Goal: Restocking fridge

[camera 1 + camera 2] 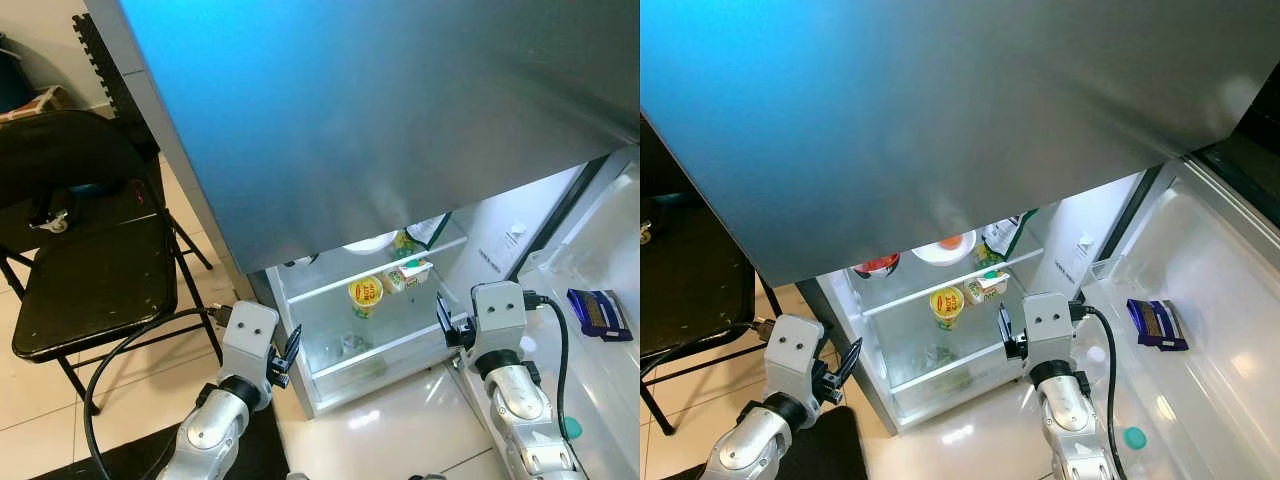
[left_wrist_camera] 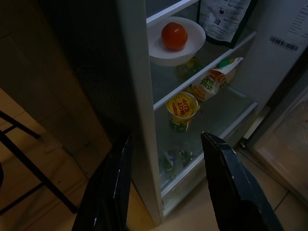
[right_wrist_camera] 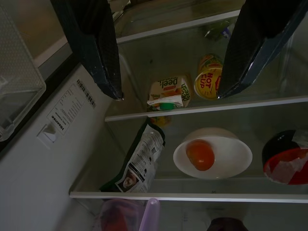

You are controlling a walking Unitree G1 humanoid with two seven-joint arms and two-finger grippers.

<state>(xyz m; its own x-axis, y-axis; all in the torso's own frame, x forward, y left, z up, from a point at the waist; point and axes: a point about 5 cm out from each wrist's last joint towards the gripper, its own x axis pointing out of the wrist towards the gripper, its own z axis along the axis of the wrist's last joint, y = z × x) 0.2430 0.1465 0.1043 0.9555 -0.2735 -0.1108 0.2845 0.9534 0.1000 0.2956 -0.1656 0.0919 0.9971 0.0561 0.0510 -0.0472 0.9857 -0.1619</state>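
Head views: I saw the fridge (image 1: pixel 970 330) open, with a yellow cup (image 1: pixel 947 304) and a small carton (image 1: pixel 985 287) on a glass shelf; both arms were raised before it. Left wrist: left gripper (image 2: pixel 166 185) spread, empty, beside the fridge's edge. Right wrist: right gripper (image 3: pixel 168 94) spread, empty, facing a tomato (image 3: pixel 200 154) in a white bowl (image 3: pixel 238 159).

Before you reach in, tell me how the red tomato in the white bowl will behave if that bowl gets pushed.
The round red tomato lies loose in the shallow white bowl, so it would probably roll. The bowl sits on a smooth glass shelf and may slide easily. Its skin looks glossy, so likely slippery between the open right gripper fingers.
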